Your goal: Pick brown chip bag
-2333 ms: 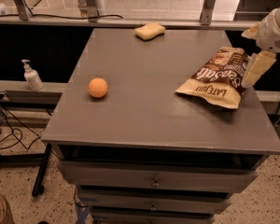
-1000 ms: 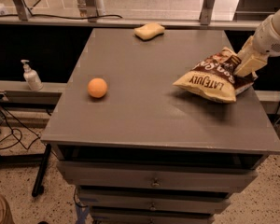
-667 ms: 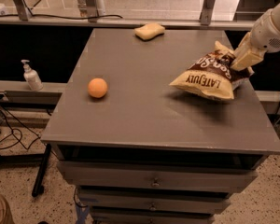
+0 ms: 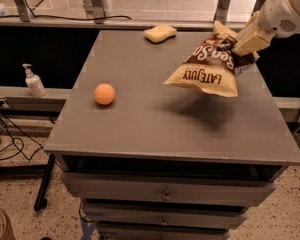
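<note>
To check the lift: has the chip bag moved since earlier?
Yes: the chip bag has risen off the table, held at its top right by the pincer.

Dim and warm overall, lit from overhead. Brightest at 12 o'clock, beyond the table (image 4: pixel 140 129). Soft dark shadow at 6 o'clock of the airborne brown chip bag (image 4: pixel 205 71); fainter one under the orange ball (image 4: pixel 104 94). Pale sheen on the gripper (image 4: pixel 242 44) at 2 o'clock, clamped on the bag's top. Drawers (image 4: pixel 165 194) murky at 6 o'clock.

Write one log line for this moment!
hand: above table back right, shut on brown chip bag | bag: held clear of table | orange ball: on table, left
</note>
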Robot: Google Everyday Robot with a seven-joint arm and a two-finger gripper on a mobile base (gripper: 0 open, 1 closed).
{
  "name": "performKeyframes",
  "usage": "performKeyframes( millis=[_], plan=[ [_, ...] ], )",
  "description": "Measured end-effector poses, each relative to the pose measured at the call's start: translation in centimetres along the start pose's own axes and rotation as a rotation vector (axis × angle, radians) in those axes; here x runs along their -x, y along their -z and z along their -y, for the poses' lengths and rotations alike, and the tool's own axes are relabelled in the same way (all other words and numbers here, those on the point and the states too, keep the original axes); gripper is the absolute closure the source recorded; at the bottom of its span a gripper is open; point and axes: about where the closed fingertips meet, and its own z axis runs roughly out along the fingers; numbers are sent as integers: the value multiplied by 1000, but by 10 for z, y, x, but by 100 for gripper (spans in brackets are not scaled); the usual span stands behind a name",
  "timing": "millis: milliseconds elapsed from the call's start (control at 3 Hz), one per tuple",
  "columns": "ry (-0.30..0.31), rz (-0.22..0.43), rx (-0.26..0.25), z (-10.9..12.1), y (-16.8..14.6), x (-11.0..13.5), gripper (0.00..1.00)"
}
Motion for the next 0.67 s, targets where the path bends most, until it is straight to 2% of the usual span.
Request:
performKeyframes(
  millis=[333,667],
  plan=[
    [1,79,-30,4,13,36,100],
    [1,84,-30,4,13,38,100]
  ],
)
